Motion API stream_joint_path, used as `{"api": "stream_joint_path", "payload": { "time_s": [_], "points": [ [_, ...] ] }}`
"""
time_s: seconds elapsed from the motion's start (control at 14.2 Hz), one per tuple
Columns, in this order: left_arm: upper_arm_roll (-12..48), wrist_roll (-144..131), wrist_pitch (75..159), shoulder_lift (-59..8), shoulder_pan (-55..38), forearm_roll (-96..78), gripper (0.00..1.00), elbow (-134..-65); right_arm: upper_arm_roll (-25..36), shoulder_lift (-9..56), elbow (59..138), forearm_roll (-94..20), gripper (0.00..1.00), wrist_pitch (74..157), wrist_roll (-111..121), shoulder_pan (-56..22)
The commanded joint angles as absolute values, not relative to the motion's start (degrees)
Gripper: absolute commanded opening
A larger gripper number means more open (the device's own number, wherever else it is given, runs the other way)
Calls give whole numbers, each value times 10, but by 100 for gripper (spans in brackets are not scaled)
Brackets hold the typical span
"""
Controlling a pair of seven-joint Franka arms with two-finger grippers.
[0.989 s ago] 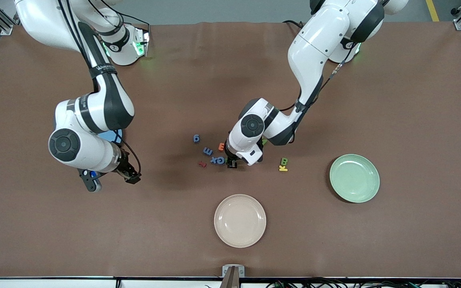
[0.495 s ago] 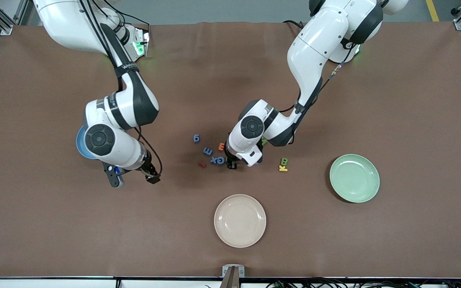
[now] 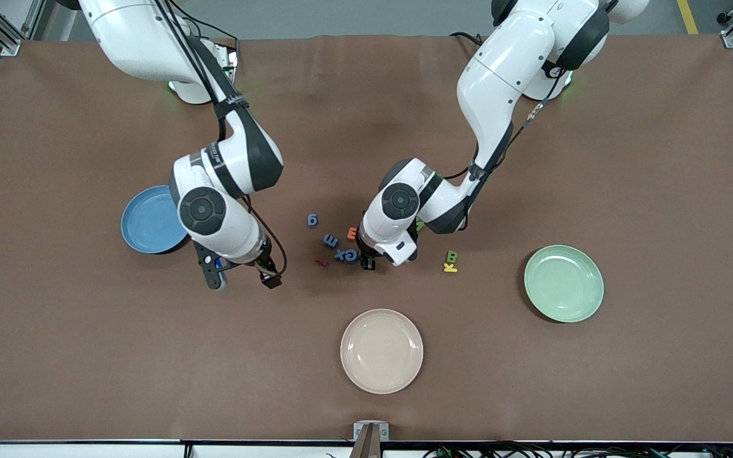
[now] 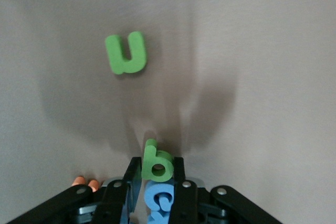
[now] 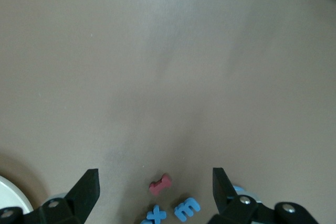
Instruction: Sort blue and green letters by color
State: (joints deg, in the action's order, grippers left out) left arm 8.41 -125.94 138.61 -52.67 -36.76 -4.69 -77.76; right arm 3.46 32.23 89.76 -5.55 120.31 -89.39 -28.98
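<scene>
My left gripper [image 3: 368,261] is down at the table in the letter cluster, shut on a green letter b [image 4: 156,169] that stands upright between its fingers [image 4: 134,174]. A blue letter [image 4: 160,203] lies just under it, the blue G [image 3: 352,254] of the front view. A green u [image 4: 126,52] lies apart. Blue x [image 3: 340,255], blue m [image 3: 330,240] and a blue g [image 3: 312,220] lie toward the right arm's end of the cluster. A green B [image 3: 452,256] lies toward the left arm's end. My right gripper [image 3: 270,280] is open and empty, beside the cluster; in its wrist view [image 5: 155,176] the blue x [image 5: 156,215] and m [image 5: 187,208] show.
A blue plate [image 3: 144,222] sits at the right arm's end, a green plate [image 3: 564,283] at the left arm's end, a cream plate [image 3: 382,350] nearest the front camera. A dark red letter [image 3: 322,261], orange E [image 3: 352,233] and yellow K [image 3: 449,267] lie among the letters.
My right arm has swung from over the blue plate toward the letter cluster, uncovering the plate. My left gripper has stayed at the cluster.
</scene>
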Motion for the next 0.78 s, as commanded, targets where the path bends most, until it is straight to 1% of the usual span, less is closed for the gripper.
{"api": "stream_joint_path", "payload": {
  "time_s": [0.0, 0.21, 0.28, 0.49, 0.71],
  "points": [
    [79, -1259, 1322, -484, -359, -18, 0, -779, 39, 339, 895, -58, 95, 1225, -932, -308],
    [80, -1213, 1233, -429, -334, -8, 0, -793, 39, 358, 892, -58, 95, 1251, -964, -325],
    [81, -1180, 1210, -405, -317, -8, 0, -812, 40, 365, 890, -58, 94, 1266, -982, -332],
    [82, -1059, 1203, -330, -265, -8, 0, -910, 39, 395, 874, -56, 93, 1280, -1035, -351],
    [83, -906, 1202, -267, -188, -8, 0, -1002, 39, 432, 825, -56, 89, 1279, -1099, -365]
  ]
}}
